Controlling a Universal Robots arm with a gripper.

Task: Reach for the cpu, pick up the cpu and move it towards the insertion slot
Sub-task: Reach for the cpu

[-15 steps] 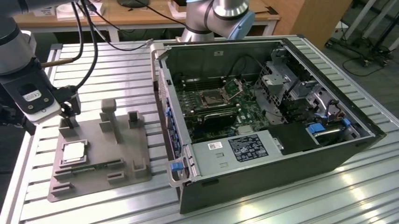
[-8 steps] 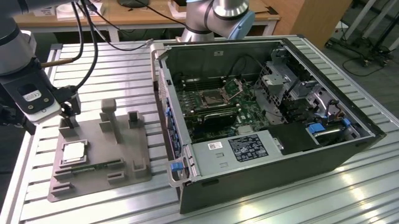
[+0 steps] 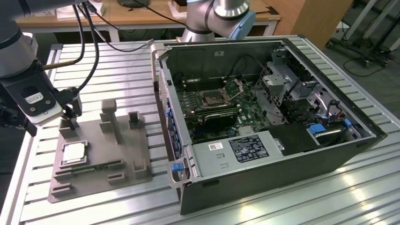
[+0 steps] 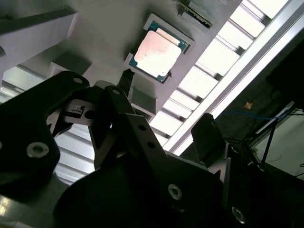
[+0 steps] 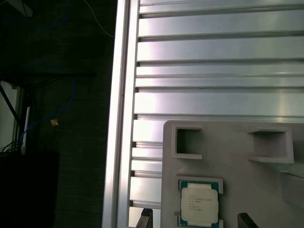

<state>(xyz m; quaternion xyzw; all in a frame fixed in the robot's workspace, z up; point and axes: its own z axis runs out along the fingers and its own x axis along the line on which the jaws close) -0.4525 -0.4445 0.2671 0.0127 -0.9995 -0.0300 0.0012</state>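
Note:
The cpu (image 3: 74, 152) is a small pale square chip lying flat in a recess of the grey plastic fixture (image 3: 125, 154) at the exterior view's left. My gripper (image 3: 55, 121) hangs open above the fixture's far end, a short way above the cpu and apart from it. In the first wrist view the cpu (image 5: 198, 203) sits below the gap of the gripper (image 5: 195, 218), one dark fingertip to each side. The second wrist view has the cpu (image 4: 157, 53) beyond the gripper (image 4: 166, 102). The insertion slot (image 3: 212, 97) is a square metal-framed socket on the green motherboard, its frame plate raised.
The open computer case (image 3: 350, 140) lies on the slatted aluminium table (image 3: 300, 206), right of the fixture. A green memory stick (image 3: 93, 167) rests in the fixture near upright posts (image 3: 110, 115). A white-labelled silver-grey box (image 3: 248, 147) sits inside the case. The table's edge (image 5: 121, 118) borders dark floor.

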